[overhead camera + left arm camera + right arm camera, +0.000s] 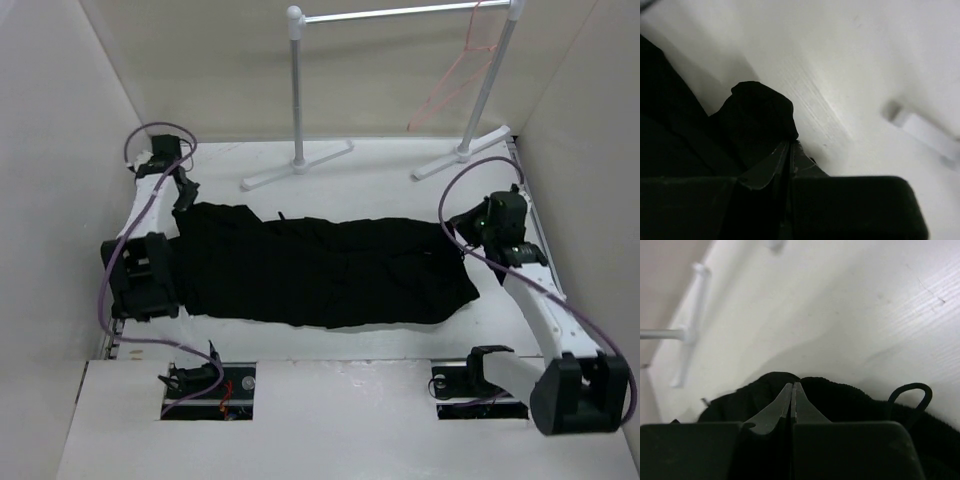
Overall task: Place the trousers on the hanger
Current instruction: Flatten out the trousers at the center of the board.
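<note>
Top external view: trousers (320, 265) spread flat across mid-frame on the counter (380, 175).
Both ends pinched: left hand (791, 145) at frame left, right hand (792, 386) at frame right; hanger (455, 85) hangs upper right.

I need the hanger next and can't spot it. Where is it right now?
In the top view, the hanger hangs at the far right, from the right end of the rack, beyond the trousers lying flat on the table.
</note>
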Controlling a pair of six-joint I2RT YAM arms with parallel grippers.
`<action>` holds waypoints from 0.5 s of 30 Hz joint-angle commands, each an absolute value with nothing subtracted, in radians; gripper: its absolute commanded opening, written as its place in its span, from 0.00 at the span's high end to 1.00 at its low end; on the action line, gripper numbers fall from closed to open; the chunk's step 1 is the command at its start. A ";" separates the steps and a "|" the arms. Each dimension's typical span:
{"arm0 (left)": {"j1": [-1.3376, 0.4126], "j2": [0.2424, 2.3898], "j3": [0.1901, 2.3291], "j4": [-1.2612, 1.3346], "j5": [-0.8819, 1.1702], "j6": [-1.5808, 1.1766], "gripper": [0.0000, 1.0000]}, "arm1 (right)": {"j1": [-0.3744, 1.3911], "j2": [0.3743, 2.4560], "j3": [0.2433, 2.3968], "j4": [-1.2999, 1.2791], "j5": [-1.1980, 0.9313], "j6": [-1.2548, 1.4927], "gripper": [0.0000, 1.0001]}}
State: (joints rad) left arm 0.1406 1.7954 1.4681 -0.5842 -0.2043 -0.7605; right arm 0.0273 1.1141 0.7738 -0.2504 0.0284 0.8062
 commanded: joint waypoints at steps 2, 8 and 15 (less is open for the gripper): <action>0.188 1.579 1.434 -0.560 -0.248 -0.816 1.00 | 0.002 0.948 0.727 -0.273 0.041 0.862 0.99; 0.271 1.407 1.368 -0.534 -0.267 -0.844 1.00 | -0.136 0.831 0.680 -0.316 0.032 0.893 0.99; 0.298 1.296 1.419 -0.526 -0.294 -0.876 1.00 | -0.163 0.781 0.761 -0.273 0.069 0.908 0.98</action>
